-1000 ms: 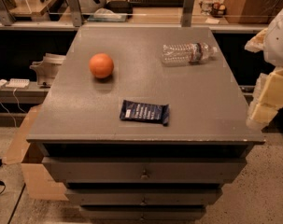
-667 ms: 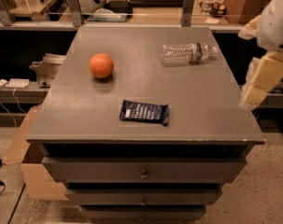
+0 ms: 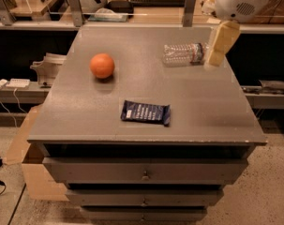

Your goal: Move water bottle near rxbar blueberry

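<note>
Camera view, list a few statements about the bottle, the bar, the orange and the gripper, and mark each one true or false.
1. The bottle lies on its side toward the back right of the table. True.
2. The orange sits to the right of the bar in the picture. False: it is to the bar's left and farther back.
3. The gripper is at the bottle's right end. True.
4. The bottle touches the bar. False: they are well apart, with bare tabletop between them.
5. The bar lies flat near the table's front edge. True.
</note>
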You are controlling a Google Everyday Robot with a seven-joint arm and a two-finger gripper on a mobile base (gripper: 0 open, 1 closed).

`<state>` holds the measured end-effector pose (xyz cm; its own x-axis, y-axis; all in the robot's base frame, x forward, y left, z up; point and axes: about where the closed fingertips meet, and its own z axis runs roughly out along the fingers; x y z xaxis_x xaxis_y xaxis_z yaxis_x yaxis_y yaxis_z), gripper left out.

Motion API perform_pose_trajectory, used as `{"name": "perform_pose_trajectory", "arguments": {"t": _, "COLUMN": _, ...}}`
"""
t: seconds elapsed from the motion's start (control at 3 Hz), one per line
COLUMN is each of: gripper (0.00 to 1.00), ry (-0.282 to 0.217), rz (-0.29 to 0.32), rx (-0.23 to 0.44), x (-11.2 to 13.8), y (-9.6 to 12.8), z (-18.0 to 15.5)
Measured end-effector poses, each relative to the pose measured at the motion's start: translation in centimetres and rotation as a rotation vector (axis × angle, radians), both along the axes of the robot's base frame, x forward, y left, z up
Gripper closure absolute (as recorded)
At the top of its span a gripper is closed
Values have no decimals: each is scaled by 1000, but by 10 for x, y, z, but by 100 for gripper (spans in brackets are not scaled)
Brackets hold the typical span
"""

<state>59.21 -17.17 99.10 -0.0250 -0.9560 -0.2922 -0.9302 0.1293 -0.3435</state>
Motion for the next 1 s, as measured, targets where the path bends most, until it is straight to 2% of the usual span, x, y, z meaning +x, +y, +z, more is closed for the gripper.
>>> {"name": "perform_pose_trajectory", "arguments": {"t": 0.33, "gripper": 0, "ry": -17, "rz": 6, "rx": 10, "x": 9, "y": 5, "z": 4}}
{"name": "perform_pose_trajectory", "arguments": {"t": 0.67, "gripper": 0, "ry": -16, "rz": 17, "rx": 30, "x": 24, "y": 12, "z": -11}}
{"name": "perform_pose_trajectory", "arguments": {"t": 1.0, "gripper": 0, "ry": -27, "rz": 4, "rx": 43, "x": 61, "y": 15, "z": -32}}
